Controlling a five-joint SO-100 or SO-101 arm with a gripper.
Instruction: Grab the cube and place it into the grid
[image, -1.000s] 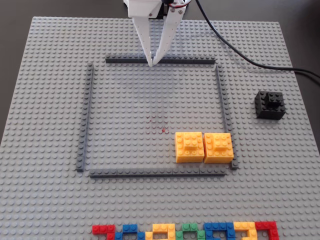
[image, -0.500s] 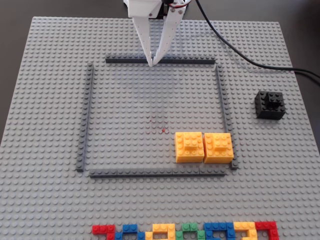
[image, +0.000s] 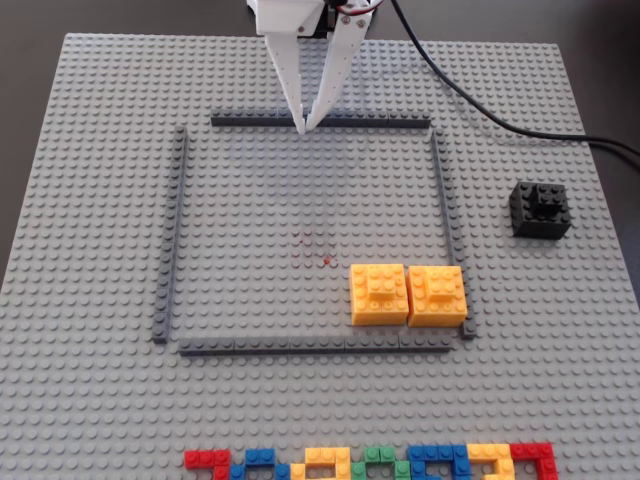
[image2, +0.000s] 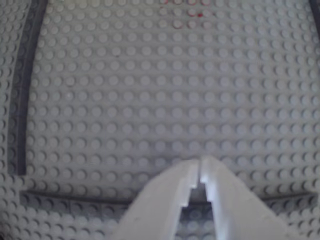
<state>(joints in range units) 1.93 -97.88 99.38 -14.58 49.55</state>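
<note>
The black cube (image: 541, 209) sits on the grey baseplate to the right of the grid, outside its right strip. It does not show in the wrist view. The grid (image: 300, 180) is a square of light grey studs framed by four dark grey strips; its floor also shows in the wrist view (image2: 165, 90). My white gripper (image: 304, 126) hangs over the grid's far strip, fingertips together and empty. In the wrist view the gripper (image2: 199, 163) is shut with nothing between its tips.
Two yellow-orange blocks (image: 408, 294) stand side by side in the grid's near right corner. A row of multicoloured bricks (image: 370, 464) lies along the front edge. A black cable (image: 470, 95) runs across the back right. Small red marks (image: 318, 250) dot the grid's middle.
</note>
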